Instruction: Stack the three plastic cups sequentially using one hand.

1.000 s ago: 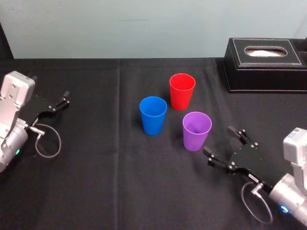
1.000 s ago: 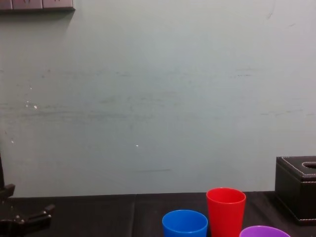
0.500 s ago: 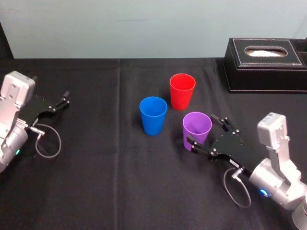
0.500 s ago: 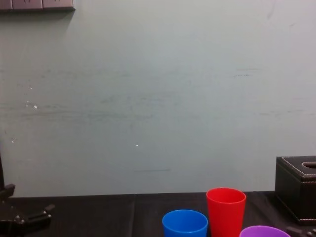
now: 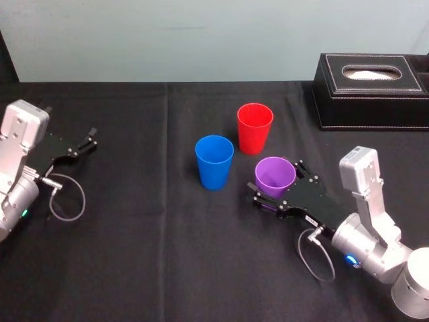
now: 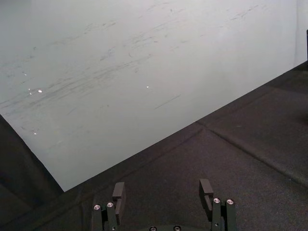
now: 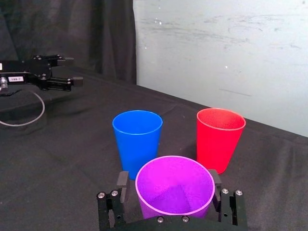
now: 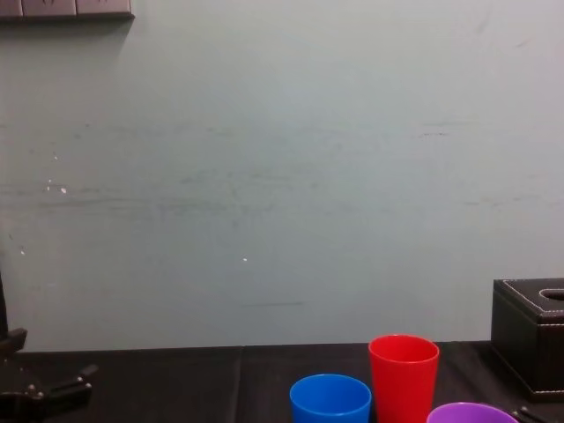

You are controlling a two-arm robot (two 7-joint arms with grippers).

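Three plastic cups stand upright mid-table: a red cup (image 5: 255,127) at the back, a blue cup (image 5: 214,161) to its front left, and a purple cup (image 5: 275,176) nearest me. My right gripper (image 5: 278,182) is open, one finger on each side of the purple cup just below its rim. The right wrist view shows that purple cup (image 7: 174,185) between the spread fingers (image 7: 122,182) of the right gripper (image 7: 168,180), with the blue cup (image 7: 137,139) and red cup (image 7: 220,138) beyond. My left gripper (image 5: 90,137) rests open at the far left, nothing in it.
A dark stitched tissue box (image 5: 372,90) stands at the back right, behind the right arm. Black cloth (image 5: 134,255) covers the table, with open room to the left and front of the cups. A pale wall (image 8: 282,176) rises behind the table.
My right gripper has slid forward and left from the table's right side until its open fingers flank the purple cup. The cups and the left arm have stayed still.
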